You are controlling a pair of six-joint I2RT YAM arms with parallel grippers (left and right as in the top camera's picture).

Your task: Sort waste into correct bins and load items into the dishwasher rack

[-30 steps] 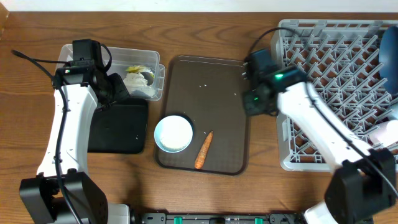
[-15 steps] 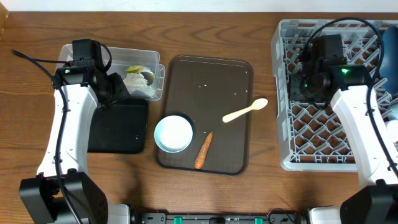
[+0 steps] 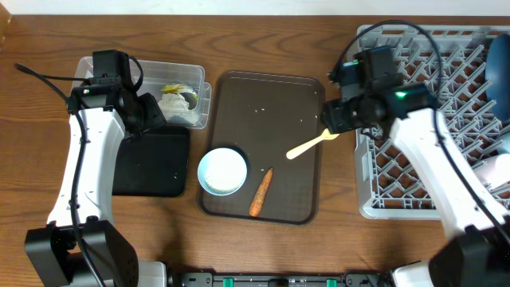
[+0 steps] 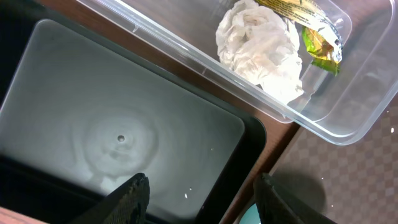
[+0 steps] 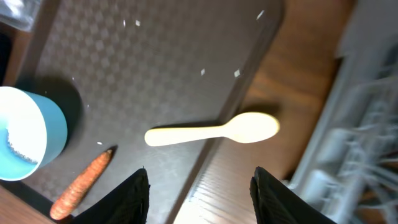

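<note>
- Dishwasher rack (image 3: 382, 199): at 3 o'clock on the desk (image 3: 239, 48); likely destination for the spoon.
- Brown serving tray (image 3: 263, 96): mid-desk, carrying a light-blue cup (image 3: 223, 171) at its 7 o'clock and a carrot piece (image 3: 261, 193) at 6 o'clock.
- Clear tub (image 3: 199, 92): at 10 o'clock, with crumpled wrappers (image 4: 261, 50) inside; black tray (image 3: 151, 167) just beside it, toward 6 o'clock.
- Left tool (image 4: 202, 205): spread wide, gripping nothing, above the black tray.
- Right tool (image 5: 202, 199): spread wide, gripping nothing, above the spoon.
- Pale yellow spoon (image 5: 214, 132): flat across the serving tray's 3 o'clock rim, bowl end toward the rack, handle toward 8 o'clock. Best pick, by judgement: turn the wrist so the fingers straddle the handle's narrow width, not its length; lower near the neck, where the rim seems to prop it up; close gently, since a thin flat handle may skid.
- Rice grains (image 5: 202, 71): scattered on the serving tray; leave for later.
</note>
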